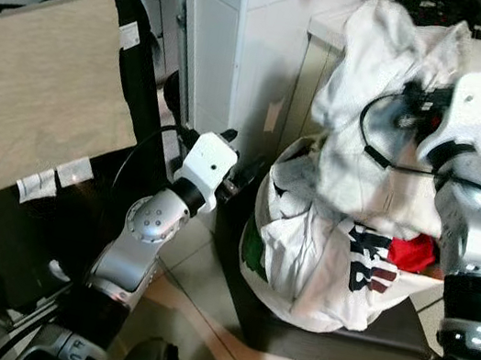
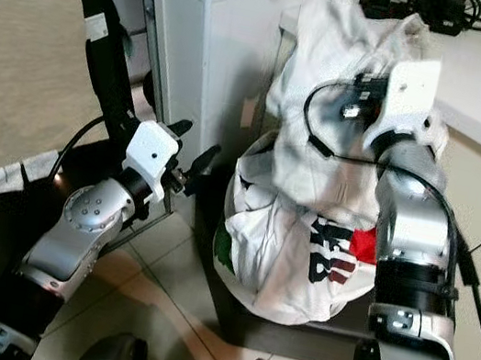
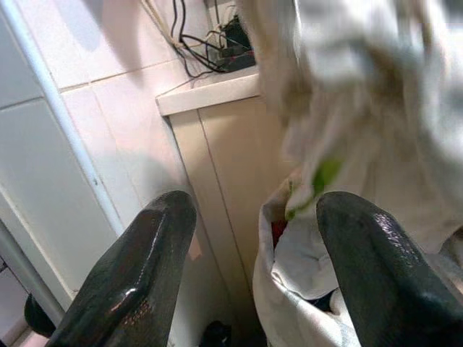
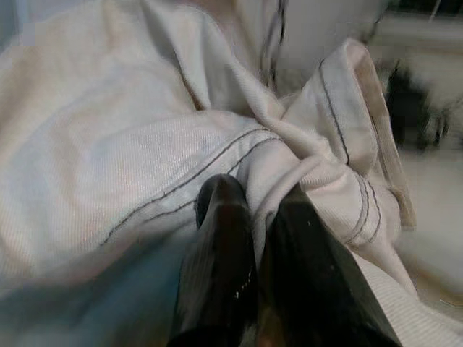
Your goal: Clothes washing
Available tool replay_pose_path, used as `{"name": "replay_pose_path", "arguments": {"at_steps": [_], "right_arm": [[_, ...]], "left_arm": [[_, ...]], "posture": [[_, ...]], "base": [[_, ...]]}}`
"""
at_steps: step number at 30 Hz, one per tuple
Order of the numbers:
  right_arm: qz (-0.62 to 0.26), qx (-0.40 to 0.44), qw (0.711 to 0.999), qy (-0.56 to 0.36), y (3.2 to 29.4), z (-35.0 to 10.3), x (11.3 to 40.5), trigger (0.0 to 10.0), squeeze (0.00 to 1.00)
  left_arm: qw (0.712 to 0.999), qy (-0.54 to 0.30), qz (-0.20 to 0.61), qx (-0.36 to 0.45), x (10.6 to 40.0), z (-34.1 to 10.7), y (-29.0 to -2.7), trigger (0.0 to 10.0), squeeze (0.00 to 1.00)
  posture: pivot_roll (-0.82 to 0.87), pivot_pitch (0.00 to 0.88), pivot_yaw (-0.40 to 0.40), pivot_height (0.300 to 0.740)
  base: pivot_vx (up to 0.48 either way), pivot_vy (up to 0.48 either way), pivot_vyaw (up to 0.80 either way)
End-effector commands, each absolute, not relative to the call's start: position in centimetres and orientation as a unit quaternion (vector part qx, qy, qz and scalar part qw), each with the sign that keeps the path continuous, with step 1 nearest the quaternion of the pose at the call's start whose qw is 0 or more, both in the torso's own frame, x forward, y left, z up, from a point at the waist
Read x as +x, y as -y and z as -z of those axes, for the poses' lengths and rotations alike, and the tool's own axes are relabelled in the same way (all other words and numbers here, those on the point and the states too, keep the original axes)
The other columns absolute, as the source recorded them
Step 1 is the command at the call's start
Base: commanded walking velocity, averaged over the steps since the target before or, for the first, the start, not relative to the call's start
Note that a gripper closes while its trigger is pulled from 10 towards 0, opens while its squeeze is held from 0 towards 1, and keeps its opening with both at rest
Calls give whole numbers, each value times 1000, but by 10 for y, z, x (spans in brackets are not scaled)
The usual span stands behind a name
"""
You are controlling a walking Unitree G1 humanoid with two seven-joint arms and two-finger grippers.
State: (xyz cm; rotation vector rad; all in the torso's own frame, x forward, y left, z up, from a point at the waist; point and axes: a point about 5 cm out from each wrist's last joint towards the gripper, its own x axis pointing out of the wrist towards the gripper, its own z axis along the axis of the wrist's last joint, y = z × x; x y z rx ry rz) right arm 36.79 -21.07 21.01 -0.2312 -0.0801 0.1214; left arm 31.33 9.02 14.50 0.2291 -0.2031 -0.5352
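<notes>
The left gripper (image 3: 249,271) is released and empty, its fingers wide apart, with the laundry bag (image 1: 316,277) just beyond it. The right gripper (image 4: 253,217) is clenched on a seamed fold of the white garment (image 1: 374,138), raised above the bag. The cloth looks light and limp — it will probably sag and drag, so the thick hem seems the safest hold.

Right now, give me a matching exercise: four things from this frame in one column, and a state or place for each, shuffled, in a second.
Things:
1. right end effector
2. left end effector
3. white garment
4. red cloth

States or places:
A. open, beside the laundry bag
B. tucked in the bag under the right arm
C. shut on a fold of fabric
D. lifted above the bag

Pairs: 1-C, 2-A, 3-D, 4-B
</notes>
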Motion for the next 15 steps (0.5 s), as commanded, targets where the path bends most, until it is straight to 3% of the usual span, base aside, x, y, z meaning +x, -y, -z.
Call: {"name": "replay_pose_path", "arguments": {"at_steps": [1,2,3,4,5,10,15], "right_arm": [[-48,-135,989,31,214,-208,369,0,0],[-36,-139,990,5,219,-196,370,3765,0],[-36,-139,990,5,219,-196,370,3765,0],[-33,-146,988,-32,220,-179,369,10000,537],[-46,-145,986,-73,220,-159,366,10000,1000],[-103,-174,963,-176,216,-109,350,10000,1000],[-115,-196,957,-178,217,-106,349,10000,1000]], "left_arm": [[950,106,269,117,316,-149,-88,10000,0],[950,106,270,117,316,-149,-88,10000,0],[950,106,270,117,316,-149,-88,10000,0],[949,107,271,118,316,-149,-87,10000,0],[949,106,272,119,317,-149,-88,10000,0],[948,104,272,125,317,-150,-92,10000,0],[950,96,270,128,320,-151,-97,10000,0]], "posture": [[-167,0,62,691],[-166,0,62,691],[-166,0,62,691],[-165,0,62,691],[-163,0,60,691],[-149,0,58,691],[-150,0,59,691]], "base": [[0,0,0],[0,0,0],[0,0,0],[0,0,0],[0,0,0],[0,0,0],[0,0,0]]}}
